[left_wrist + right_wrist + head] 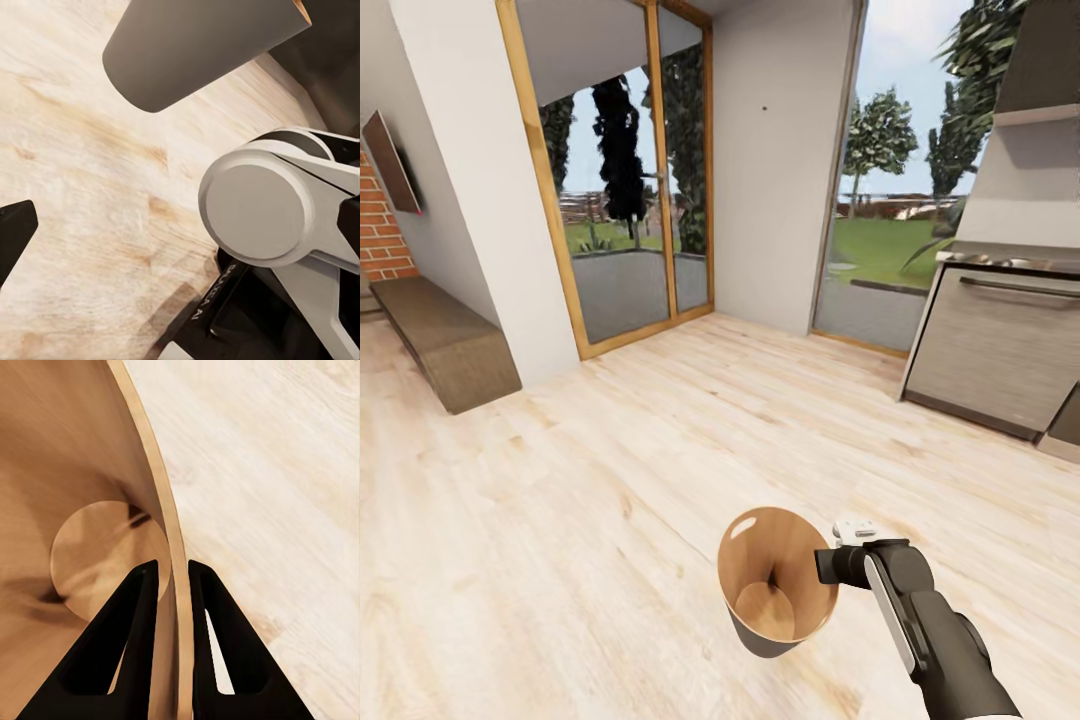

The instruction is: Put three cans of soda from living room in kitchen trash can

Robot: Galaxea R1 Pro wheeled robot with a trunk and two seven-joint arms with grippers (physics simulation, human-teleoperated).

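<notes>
The trash can [775,580] hangs low over the wood floor, tilted, its glossy brown inside facing up and its grey outside below. My right gripper [826,566] is shut on its rim, one finger inside and one outside, as the right wrist view shows at the gripper [171,585] and the rim [161,510]. The bin's inside holds nothing I can see. In the left wrist view the bin's grey outer wall [195,45] is above the floor, and my left gripper [180,236] stands open with one dark fingertip [15,232] at the edge. The soda cans are out of view.
Wood-framed glass doors [620,180] stand ahead, with a white wall section to their right. A brick wall [380,235] and low wooden bench [445,340] lie at the left. A steel kitchen appliance [1000,345] stands at the right. Pale wood floor [610,480] stretches between.
</notes>
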